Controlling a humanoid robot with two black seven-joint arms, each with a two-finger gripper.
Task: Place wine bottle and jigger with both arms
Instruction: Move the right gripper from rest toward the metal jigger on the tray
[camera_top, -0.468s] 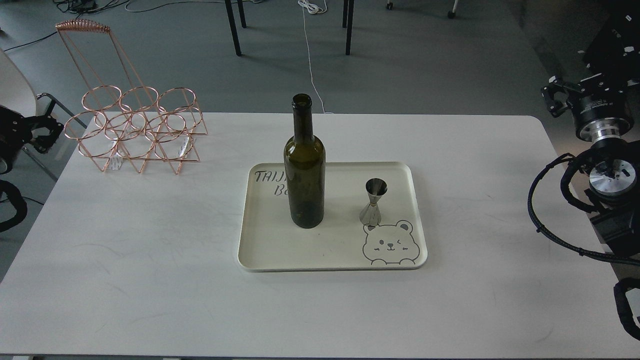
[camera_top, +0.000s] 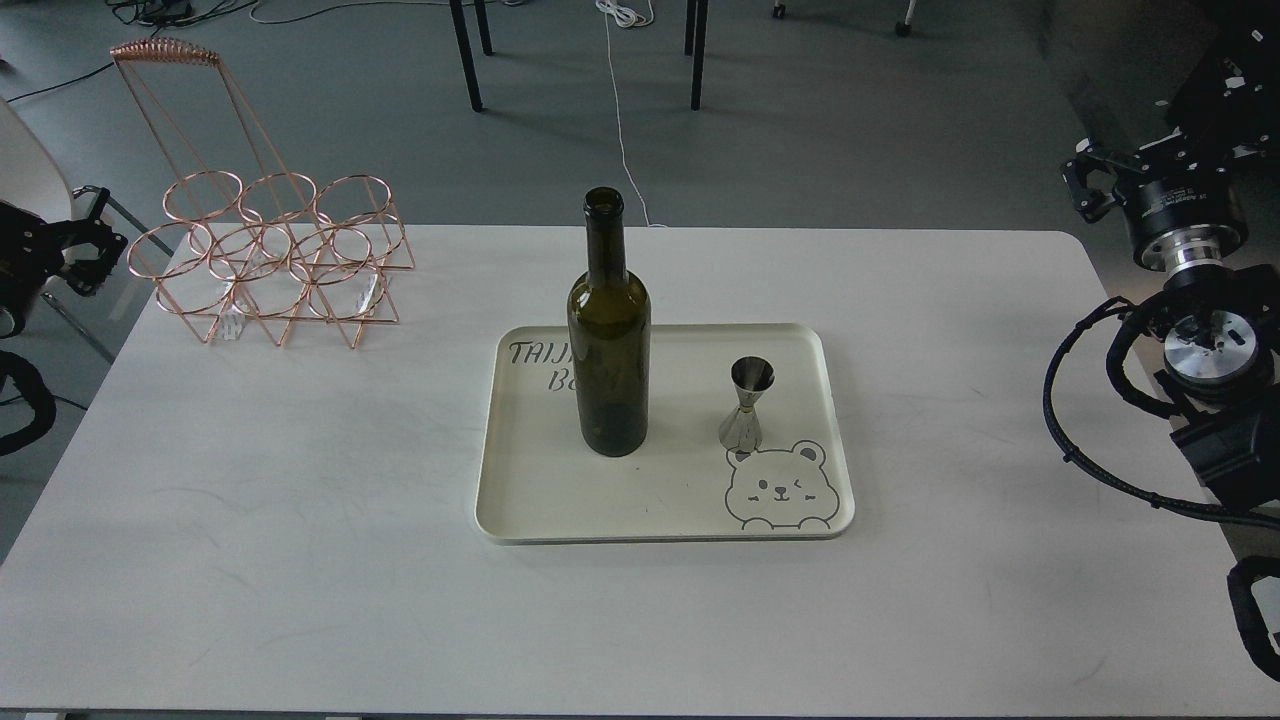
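**me:** ok so my right gripper (camera_top: 1085, 188) is way out past the table edge at 3 o'clock, fingers look spread a bit and holding nothing. My left gripper (camera_top: 85, 245) is off the table at 9 o'clock beside the copper wire bottle rack (camera_top: 270, 265). It's too dark and small there, so I can't tell if it's wide or narrow.

**buddy:** where's the stuff?

**me:** the wine bottle (camera_top: 608, 340) is standing upright dead centre, on the left half of the cream bear tray (camera_top: 660, 525). The jigger (camera_top: 747, 405) is upright near its 3 o'clock on the same tray, apart from it, just above the bear print.

**buddy:** plan?

**me:** guessing I'm only at the reach-in. I'd take the bottle low on the body with the left, level and square, since a neck grab would likely tip it. The right takes the jigger at its waist, coming from 3 o'clock so the arms don't cross.
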